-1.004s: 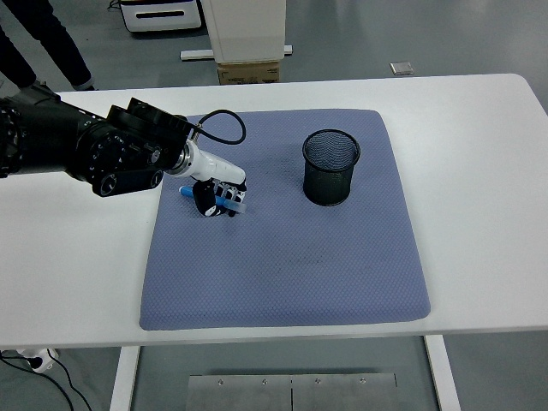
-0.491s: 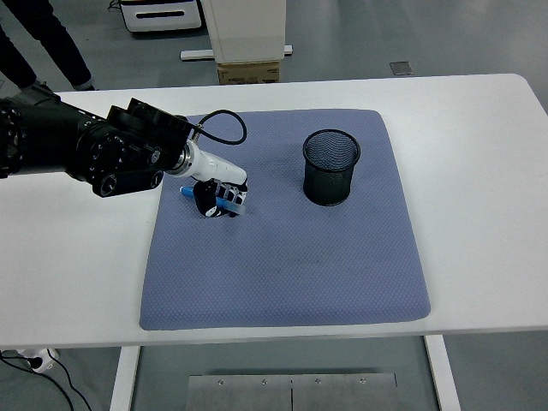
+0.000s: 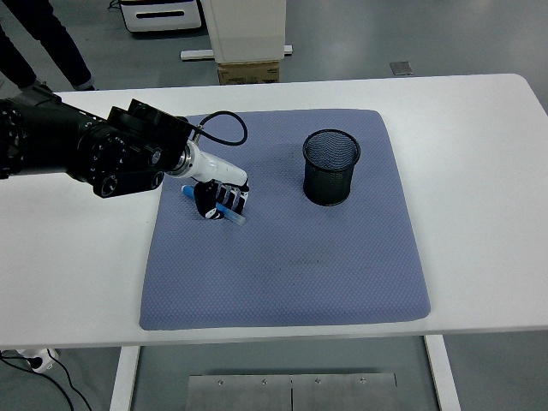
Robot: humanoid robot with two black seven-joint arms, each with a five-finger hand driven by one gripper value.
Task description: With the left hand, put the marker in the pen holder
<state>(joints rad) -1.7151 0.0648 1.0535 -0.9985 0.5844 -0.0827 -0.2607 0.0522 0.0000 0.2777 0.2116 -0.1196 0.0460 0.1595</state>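
Your table (image 3: 479,128) carries a blue mat (image 3: 291,265). The holder (image 3: 330,167) stands upright on its right half. Your left hand (image 3: 218,197), low over the mat's left side, has its fingers curled around the marker (image 3: 224,211).

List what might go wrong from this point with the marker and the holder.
1. The left hand holds the blue marker low over the mat, ends sticking out of the fist; it could slip when lifted.
2. The mesh pen holder is narrow and stands free, so a marker arriving tilted may hit the rim or tip it.
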